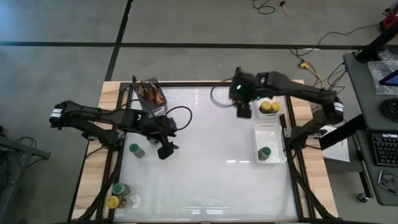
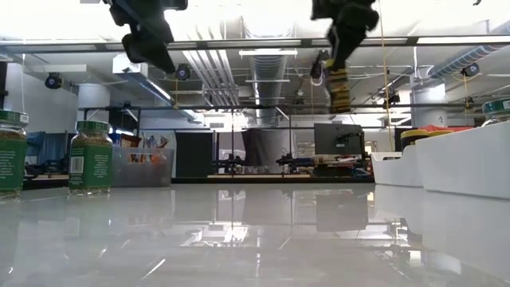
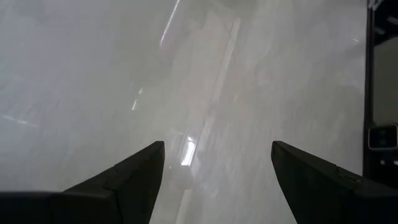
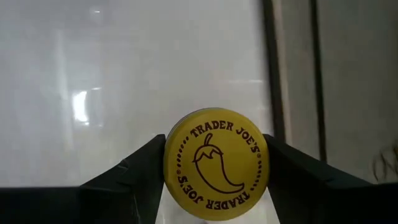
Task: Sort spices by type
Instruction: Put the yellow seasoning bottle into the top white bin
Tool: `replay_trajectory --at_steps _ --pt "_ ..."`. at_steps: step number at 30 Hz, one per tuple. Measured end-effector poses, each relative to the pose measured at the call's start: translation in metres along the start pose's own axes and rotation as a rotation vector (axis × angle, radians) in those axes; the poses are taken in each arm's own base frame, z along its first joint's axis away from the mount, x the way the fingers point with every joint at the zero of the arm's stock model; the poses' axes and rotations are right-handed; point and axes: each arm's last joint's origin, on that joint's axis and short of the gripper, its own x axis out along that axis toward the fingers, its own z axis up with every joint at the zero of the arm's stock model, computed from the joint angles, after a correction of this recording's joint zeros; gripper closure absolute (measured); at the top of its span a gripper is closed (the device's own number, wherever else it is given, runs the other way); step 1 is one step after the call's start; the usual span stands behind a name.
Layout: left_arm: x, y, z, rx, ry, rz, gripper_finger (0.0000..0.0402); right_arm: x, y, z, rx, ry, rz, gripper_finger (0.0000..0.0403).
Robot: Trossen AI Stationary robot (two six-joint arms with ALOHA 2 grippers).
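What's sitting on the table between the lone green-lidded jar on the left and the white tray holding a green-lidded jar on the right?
Nothing: in the high view, the tabletop between the green-lidded jar and the white tray is bare.

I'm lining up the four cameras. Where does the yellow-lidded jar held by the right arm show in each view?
High view: hidden under the right gripper, beside the far white tray.
Low view: small round yellow-lidded jar hanging in the air, top centre-right.
Left wrist view: not in it.
Right wrist view: yellow lid between the fingers.
Shared landmark: the right gripper.
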Motion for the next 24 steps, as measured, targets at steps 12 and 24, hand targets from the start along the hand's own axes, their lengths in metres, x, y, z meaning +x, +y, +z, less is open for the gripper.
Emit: replay_trajectory --at_steps 12,24 --pt "-0.001 0.010 0.010 -0.067 -0.070 0.021 0.0122 0.024 -0.057 -0.099 0.089 0.114 -0.077 0.0180" --pt "-0.002 0.008 0.015 -0.071 -0.130 0.009 0.0122 0.065 -0.067 -0.149 0.131 0.141 -0.015 0.0180"
